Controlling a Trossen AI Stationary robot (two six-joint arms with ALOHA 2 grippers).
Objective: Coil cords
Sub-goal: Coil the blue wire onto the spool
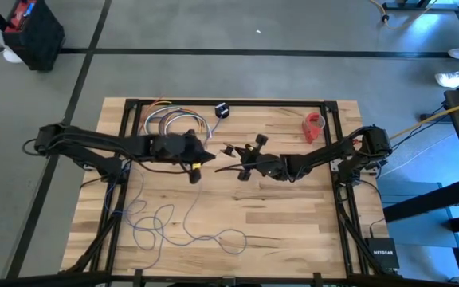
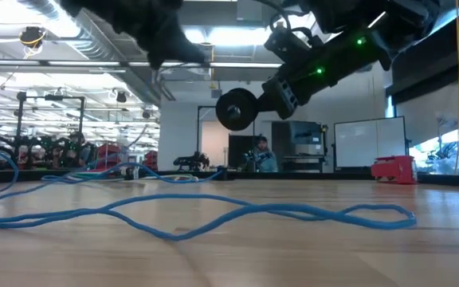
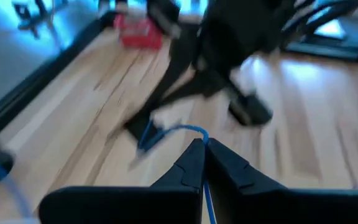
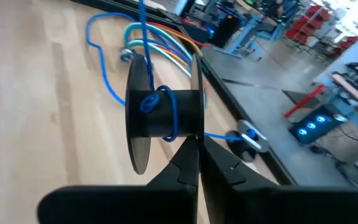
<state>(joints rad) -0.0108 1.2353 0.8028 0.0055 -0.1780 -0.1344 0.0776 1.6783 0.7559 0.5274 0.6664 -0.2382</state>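
Observation:
The cord (image 1: 164, 225) is a thin bluish cable lying in loose loops on the near left of the wooden table, also seen in the low view (image 2: 213, 210). Its upper run goes to a black spool-like disc (image 4: 165, 116), where a few turns lie around the hub. My right gripper (image 4: 197, 149) is shut on that disc above the table's middle (image 2: 236, 108). My left gripper (image 3: 202, 148), just left of it (image 1: 200, 163), is shut on the cord. My left gripper pinches a single strand of the cord (image 3: 194, 130) between its two fingertips. From there the strand runs on toward the disc, and the rest hangs slack down to the loops on the table (image 1: 188, 209). My right gripper holds the disc by the rim of one flange; the fingers themselves hide the exact spot. The disc is lifted clear of the table, its round face (image 2: 236, 108) turned toward the near edge.
A bundle of multicoloured looped wires (image 1: 174, 121) lies at the far left, and a separate small black disc (image 1: 222, 111) lies near the far edge. A red object (image 1: 315, 126) stands at the far right. Bare wood lies at the near right (image 1: 309, 231).

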